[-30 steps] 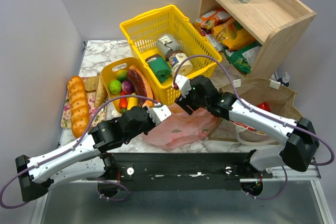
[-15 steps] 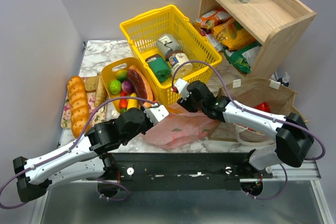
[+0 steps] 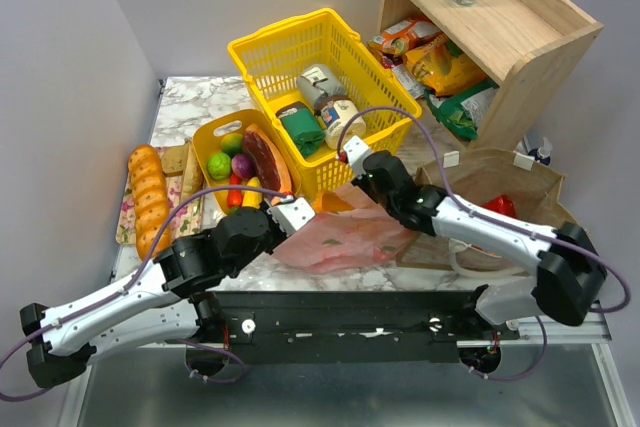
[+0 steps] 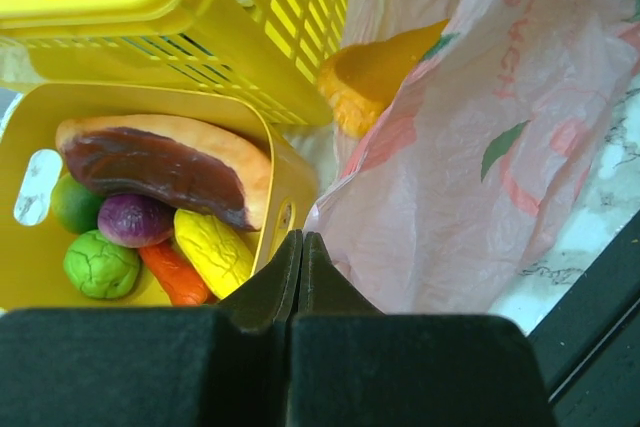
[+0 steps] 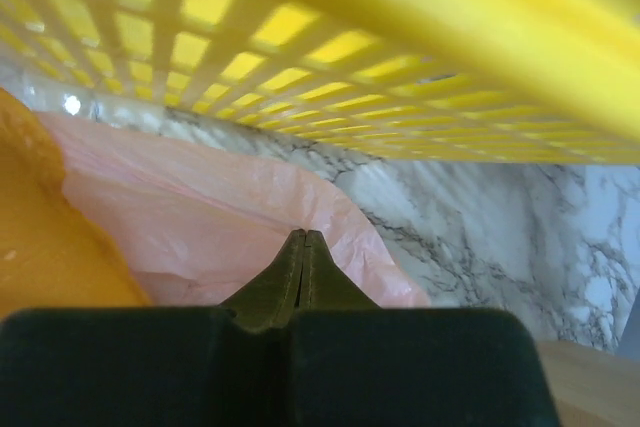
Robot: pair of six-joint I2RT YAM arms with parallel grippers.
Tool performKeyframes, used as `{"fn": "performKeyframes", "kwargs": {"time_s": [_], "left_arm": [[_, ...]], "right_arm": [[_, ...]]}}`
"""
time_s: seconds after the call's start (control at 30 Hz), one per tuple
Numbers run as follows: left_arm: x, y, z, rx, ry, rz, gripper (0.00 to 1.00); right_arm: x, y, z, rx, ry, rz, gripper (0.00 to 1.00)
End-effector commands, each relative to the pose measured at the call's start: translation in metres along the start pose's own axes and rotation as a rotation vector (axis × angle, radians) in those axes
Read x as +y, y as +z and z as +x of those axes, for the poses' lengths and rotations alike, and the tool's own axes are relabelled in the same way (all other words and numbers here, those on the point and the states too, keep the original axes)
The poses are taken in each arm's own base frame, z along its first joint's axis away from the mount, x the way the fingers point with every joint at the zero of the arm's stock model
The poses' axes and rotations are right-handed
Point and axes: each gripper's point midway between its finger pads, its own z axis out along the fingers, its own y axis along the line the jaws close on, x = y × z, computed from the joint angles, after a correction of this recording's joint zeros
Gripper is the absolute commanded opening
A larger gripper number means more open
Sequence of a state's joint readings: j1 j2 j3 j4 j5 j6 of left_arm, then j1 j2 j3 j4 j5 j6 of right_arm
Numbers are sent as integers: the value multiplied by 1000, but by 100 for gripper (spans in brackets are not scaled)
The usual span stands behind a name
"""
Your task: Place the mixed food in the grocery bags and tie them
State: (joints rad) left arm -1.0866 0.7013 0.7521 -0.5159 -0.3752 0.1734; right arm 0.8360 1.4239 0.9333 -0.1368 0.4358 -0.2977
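Pink and near see-through, thin as film: pink bag (image 3: 340,237), slumped on the marbled worktop (image 3: 190,97) just in front of the basket (image 3: 275,29). Holds one orange toy (image 4: 385,72), knobbly and matte, showing at the mouth. Crinkles softly and keeps no shape of its own, so needs lifting at two points to stay open or take a knot.

Hence the pose. Left claw (image 3: 297,215) at the near-left edge of the film, fingers pressed flat together. Right claw (image 3: 352,157) at the far rim, hard by the basket wall, likewise pressed tight. Looks like a pinch on the rim at each side, though too thin a film to say whether truly caught between the tips.

Beside the pink bag, yellow tub (image 4: 288,192): smooth hard plastic, rectangular. Carries the rest of the toys (image 3: 220,165), glossy and rounded, green, purple, yellow, orange, plus a brown slab. Probably means more filling to do, with tying some way off.

Farther right, paper bag (image 3: 470,169): brown, stiff, creased, standing open. Rigid lattice on the basket, labelled tins (image 3: 318,82) inside. Braided loaf (image 3: 150,202), golden, at far left.
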Motion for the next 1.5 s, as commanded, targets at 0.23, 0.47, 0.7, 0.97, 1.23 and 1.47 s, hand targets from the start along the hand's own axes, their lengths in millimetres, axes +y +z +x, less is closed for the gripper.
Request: {"fn": "performKeyframes", "kwargs": {"time_s": [0.23, 0.47, 0.7, 0.97, 1.23, 1.47], "left_arm": [[47, -20, -32, -75, 31, -199, 0], [35, -13, -45, -134, 65, -132, 0], [-2, -1, -27, -89, 0, 26, 0], [0, -28, -77, -261, -159, 84, 87], [30, -50, -136, -348, -263, 51, 99], [140, -8, -111, -212, -512, -168, 99]], "right_arm": [[-81, -102, -83, -359, 244, 138, 1], [-101, -145, -83, -559, 390, 186, 1], [-69, -113, -41, -402, 379, 129, 1], [-63, -117, -49, -376, 431, 72, 10], [-66, -138, -65, -405, 463, 12, 76], [-71, -166, -80, -471, 508, -45, 92]]}}
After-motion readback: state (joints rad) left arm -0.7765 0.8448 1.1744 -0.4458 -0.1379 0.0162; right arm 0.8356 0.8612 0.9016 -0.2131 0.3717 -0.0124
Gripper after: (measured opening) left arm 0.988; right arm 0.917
